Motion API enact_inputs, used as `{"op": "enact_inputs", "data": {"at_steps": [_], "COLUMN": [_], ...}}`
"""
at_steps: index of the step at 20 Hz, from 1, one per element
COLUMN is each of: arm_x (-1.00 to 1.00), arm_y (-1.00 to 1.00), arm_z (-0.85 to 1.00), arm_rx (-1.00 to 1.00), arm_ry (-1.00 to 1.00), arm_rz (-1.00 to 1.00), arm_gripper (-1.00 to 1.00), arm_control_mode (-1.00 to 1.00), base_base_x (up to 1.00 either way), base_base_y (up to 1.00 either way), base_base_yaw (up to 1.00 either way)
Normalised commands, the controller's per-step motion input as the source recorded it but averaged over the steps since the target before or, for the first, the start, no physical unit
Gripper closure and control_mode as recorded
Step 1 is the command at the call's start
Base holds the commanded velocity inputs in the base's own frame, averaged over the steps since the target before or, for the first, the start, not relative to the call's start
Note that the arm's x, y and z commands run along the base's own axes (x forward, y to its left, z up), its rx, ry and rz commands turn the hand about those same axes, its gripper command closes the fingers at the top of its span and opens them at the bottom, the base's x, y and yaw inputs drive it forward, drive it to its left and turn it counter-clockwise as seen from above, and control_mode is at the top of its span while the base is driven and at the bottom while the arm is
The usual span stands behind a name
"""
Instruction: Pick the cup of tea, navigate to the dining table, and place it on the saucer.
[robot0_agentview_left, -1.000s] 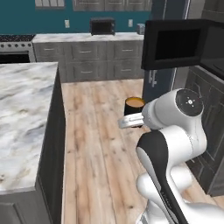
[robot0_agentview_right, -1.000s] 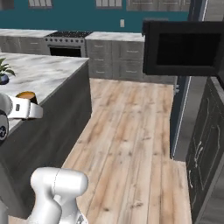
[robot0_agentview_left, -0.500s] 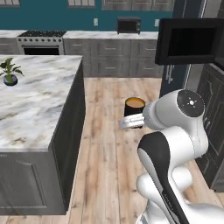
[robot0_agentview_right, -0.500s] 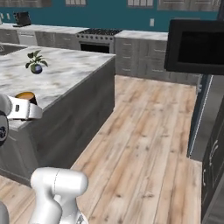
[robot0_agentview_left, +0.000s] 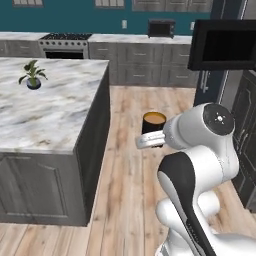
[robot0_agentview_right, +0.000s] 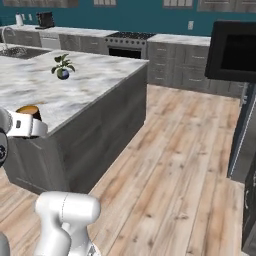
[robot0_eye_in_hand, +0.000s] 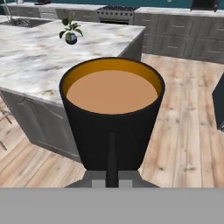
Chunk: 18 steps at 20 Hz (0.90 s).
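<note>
Step 1 done — your gripper (robot0_eye_in_hand: 111, 177) is clamped on the cup of tea (robot0_eye_in_hand: 112, 109), held over the floor beside the dining table (robot0_agentview_left: 55, 117); reaching the saucer and placing remain.

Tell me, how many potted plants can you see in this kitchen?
1. A small potted plant stands on the marble-topped table, toward its far side, away from the cup of tea in the gripper. Others may be out of view.

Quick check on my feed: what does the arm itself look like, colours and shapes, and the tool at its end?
The arm is glossy white with rounded, bulbous segments. A dark grey-black band curves along one link, and a round dark-grey cap with small light dots closes the upper joint. No loose cables show. The tool is a short pale-grey block, seen in the left base view; in the hand view two grey fingers hold the cup's slim dark handle.
</note>
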Motion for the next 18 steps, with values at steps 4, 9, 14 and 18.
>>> {"op": "enact_inputs", "data": {"at_steps": [4,9,14,18], "arm_x": [0.00,0.00,0.00,0.00], "arm_y": [0.00,0.00,0.00,0.00], "arm_z": [0.00,0.00,0.00,0.00], "arm_rx": [0.00,0.00,0.00,0.00], "arm_ry": [0.00,0.00,0.00,0.00], "arm_rz": [0.00,0.00,0.00,0.00], "arm_gripper": [1.00,1.00,1.00,1.00], "arm_control_mode": [1.00,1.00,1.00,1.00], "base_base_x": [-0.10,0.00,0.00,0.00], "base_base_y": [0.68,0.85,0.96,1.00], "base_base_yaw": [0.11,0.11,0.08,0.07]}}
